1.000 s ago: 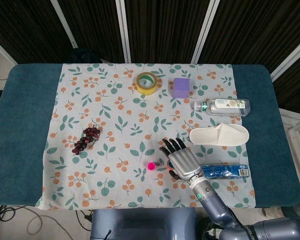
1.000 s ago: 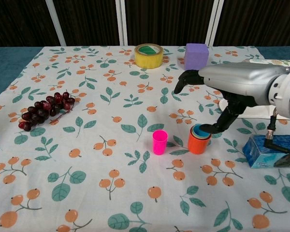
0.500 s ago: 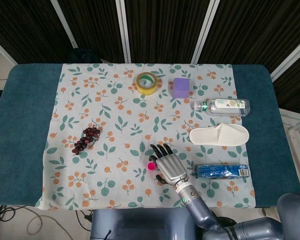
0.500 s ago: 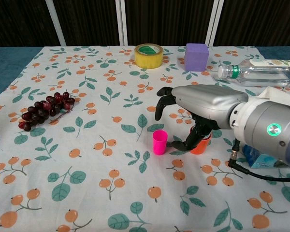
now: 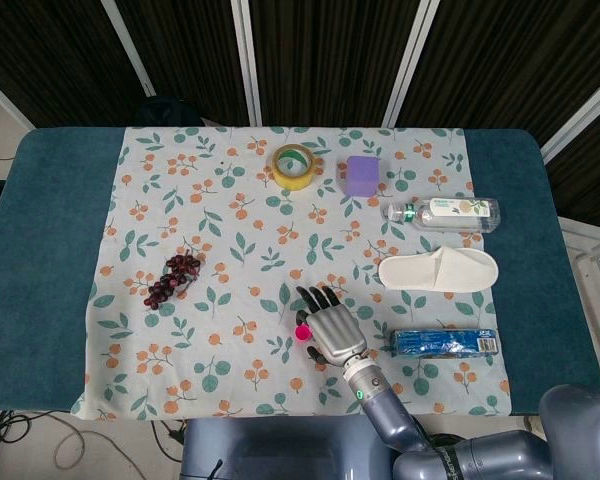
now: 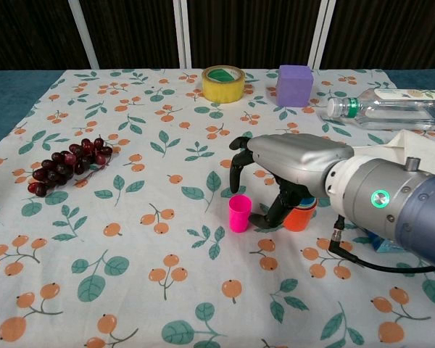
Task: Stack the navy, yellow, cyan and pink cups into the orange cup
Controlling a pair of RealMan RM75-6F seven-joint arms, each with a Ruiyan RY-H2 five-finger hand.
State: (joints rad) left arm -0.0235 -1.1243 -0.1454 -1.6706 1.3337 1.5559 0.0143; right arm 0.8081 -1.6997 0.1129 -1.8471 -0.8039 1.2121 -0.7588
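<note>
Right hand (image 6: pixel 290 163) shifted left, spread empty fingers (image 6: pixel 236 170) arched above pink cup (image 6: pixel 239 213), orange cup (image 6: pixel 299 217) beside

Right hand (image 6: pixel 286 163) arches, fingers (image 6: pixel 237 161) spread, over pink cup (image 6: pixel 239 213), empty.

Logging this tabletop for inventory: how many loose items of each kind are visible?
Cups showing: 3, pink cup, orange cup, cyan cup
Tape roll: 1
Purple block: 1
Bottle: 1
Grape bunch: 1
Slipper: 1
Blue packet: 1
Total: 9
</note>
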